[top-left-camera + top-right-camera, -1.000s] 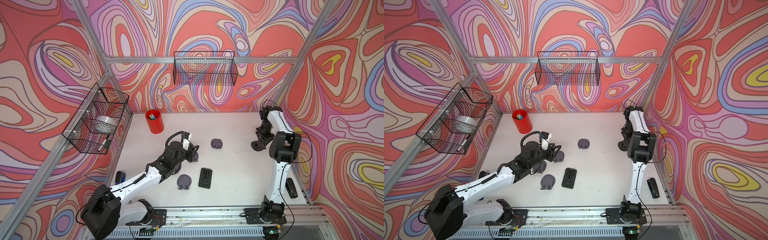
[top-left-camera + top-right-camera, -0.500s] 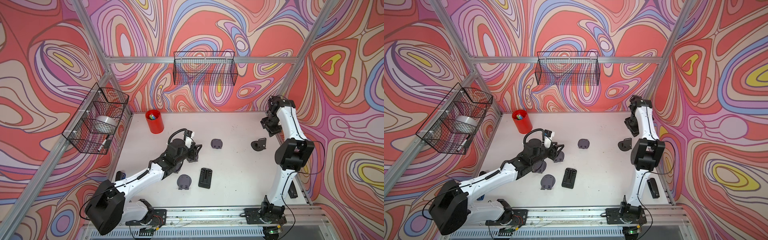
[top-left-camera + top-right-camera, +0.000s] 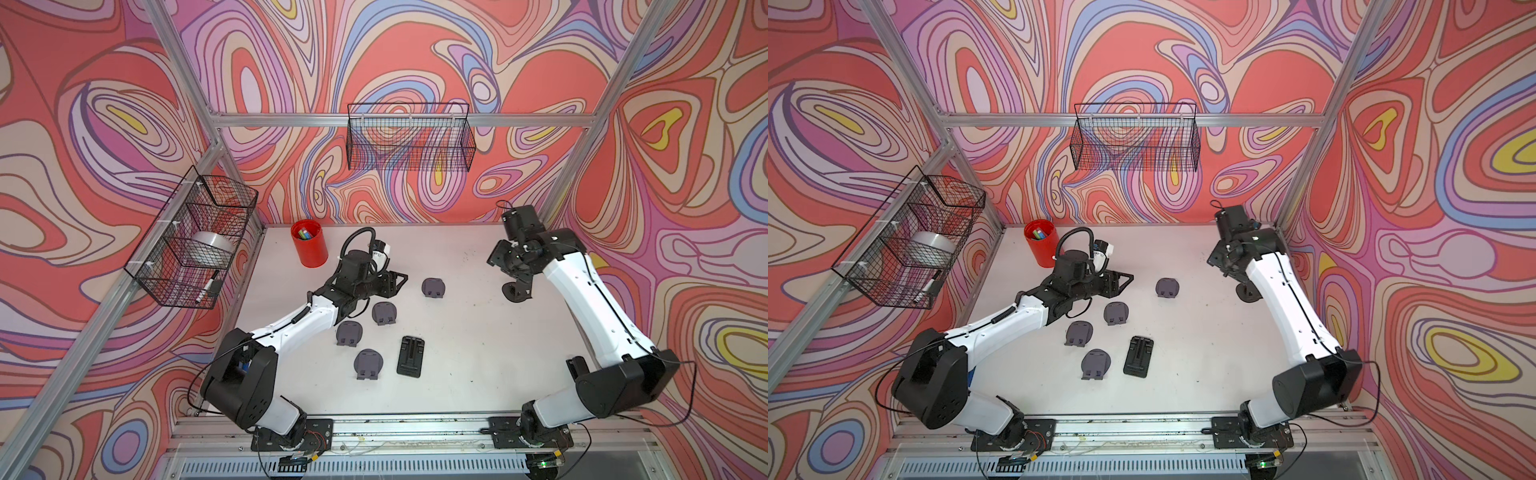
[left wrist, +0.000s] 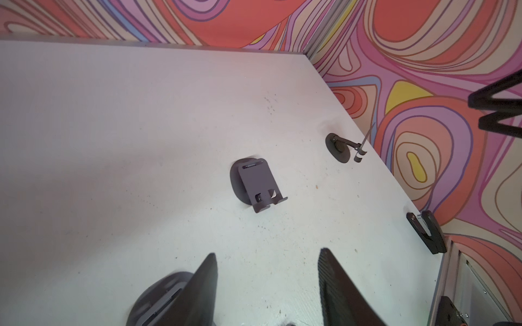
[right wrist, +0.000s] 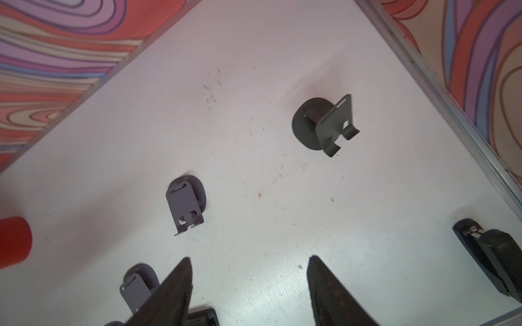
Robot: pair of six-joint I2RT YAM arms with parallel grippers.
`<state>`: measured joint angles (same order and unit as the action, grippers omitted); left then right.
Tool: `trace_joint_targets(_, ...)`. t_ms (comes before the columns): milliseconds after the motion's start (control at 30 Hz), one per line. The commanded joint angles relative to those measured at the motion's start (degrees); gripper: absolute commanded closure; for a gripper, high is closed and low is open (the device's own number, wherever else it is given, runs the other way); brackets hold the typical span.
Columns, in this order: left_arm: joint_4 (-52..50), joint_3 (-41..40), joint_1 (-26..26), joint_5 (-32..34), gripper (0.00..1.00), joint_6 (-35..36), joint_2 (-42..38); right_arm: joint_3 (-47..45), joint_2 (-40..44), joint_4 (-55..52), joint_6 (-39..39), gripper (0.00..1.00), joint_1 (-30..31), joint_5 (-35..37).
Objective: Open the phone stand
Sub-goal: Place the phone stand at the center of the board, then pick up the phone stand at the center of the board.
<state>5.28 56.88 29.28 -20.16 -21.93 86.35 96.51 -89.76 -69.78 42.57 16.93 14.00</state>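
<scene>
Phone stand (image 3: pixel 516 291) already unfolded, upright at 2 o'clock on table (image 3: pixel 478 357), right next to right gripper (image 5: pixel 249 258), not touching. Right fingers spread wide, nothing between. Left gripper (image 4: pixel 267 253) same deal: parted, empty, mid-table near folded stand (image 3: pixel 384 313). Second folded stand (image 3: pixel 434 287) lies at 9 o'clock from open one.

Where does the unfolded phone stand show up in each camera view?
In both top views: unfolded phone stand beside the right arm.
Left wrist: stand far off, side-on.
Right wrist: stand closer, upright.
Shared landmark: the folded stand nearest it.
</scene>
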Motion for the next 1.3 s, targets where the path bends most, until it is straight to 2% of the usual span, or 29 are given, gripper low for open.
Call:
trace_joint_targets(0,-4.51,1.98,-1.12,-2.76,0.47,-1.08,-0.46,7.69,-10.71,-0.35,-2.72,0.31,8.34,3.05)
trace_joint_targets(100,-6.30,0.37,-2.91,-2.29,0.47,-2.06,-1.99,19.59,-23.89,-5.14,-4.71,0.26,13.98,4.46)
trace_joint_targets(200,-6.72,-2.90,-4.88,-2.41,0.47,-3.90,-4.41,30.66,-35.25,-9.44,-5.46,0.19,16.02,4.83)
trace_joint_targets(300,-6.68,-6.00,-6.16,-2.58,0.47,-4.44,-7.25,34.25,-41.17,-9.09,-5.63,0.12,16.03,3.29)
trace_joint_targets(400,-6.85,-7.85,-6.69,-2.32,0.47,-4.30,-9.59,35.83,-44.85,-9.80,-5.76,0.09,16.03,3.05)
trace_joint_targets(633,-6.52,-8.73,-7.05,-2.13,0.47,-4.28,-10.43,29.86,-44.56,-7.36,-5.76,0.09,14.11,2.65)
trace_joint_targets(833,-6.32,-8.73,-7.13,-2.11,0.47,-4.52,-10.23,23.30,-42.77,-0.83,-9.60,0.15,10.85,-3.47)
trace_joint_targets(1267,-5.19,-8.10,-7.13,-2.07,0.48,-5.22,-8.61,24.53,-45.60,2.23,-14.38,0.15,8.29,-8.61)
